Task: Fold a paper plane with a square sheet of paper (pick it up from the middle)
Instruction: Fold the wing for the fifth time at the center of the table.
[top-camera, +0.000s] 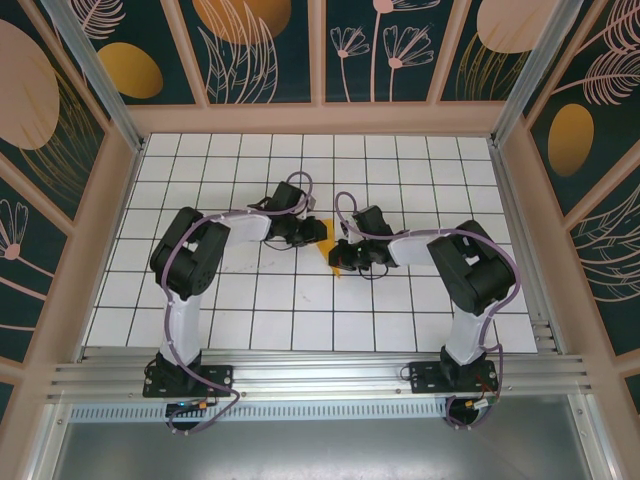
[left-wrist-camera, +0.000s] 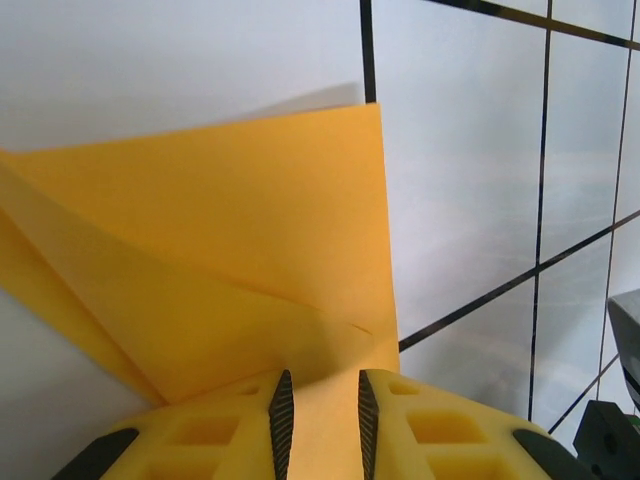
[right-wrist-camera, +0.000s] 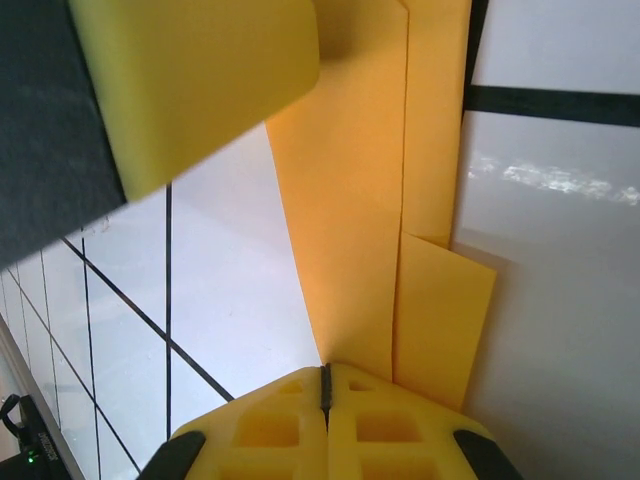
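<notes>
Hold firm with the right gripper (right-wrist-camera: 325, 385), fingers pinched tight on the tapering near end of the square sheet of paper (right-wrist-camera: 355, 230), at the middle of the surface (top-camera: 250, 310). Leave loose along its long axis, toward the left gripper (left-wrist-camera: 324, 390): fingers narrowly apart, paper in the gap, grip impossible to tell.

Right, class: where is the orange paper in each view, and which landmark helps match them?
Top external: orange paper at the white table's centre, between left gripper and right gripper.
Left wrist: centre and left, running down between the left gripper's fingers.
Right wrist: centre-right strip, from top edge to the shut right gripper.
Shared landmark: the table's black grid lines.
</notes>
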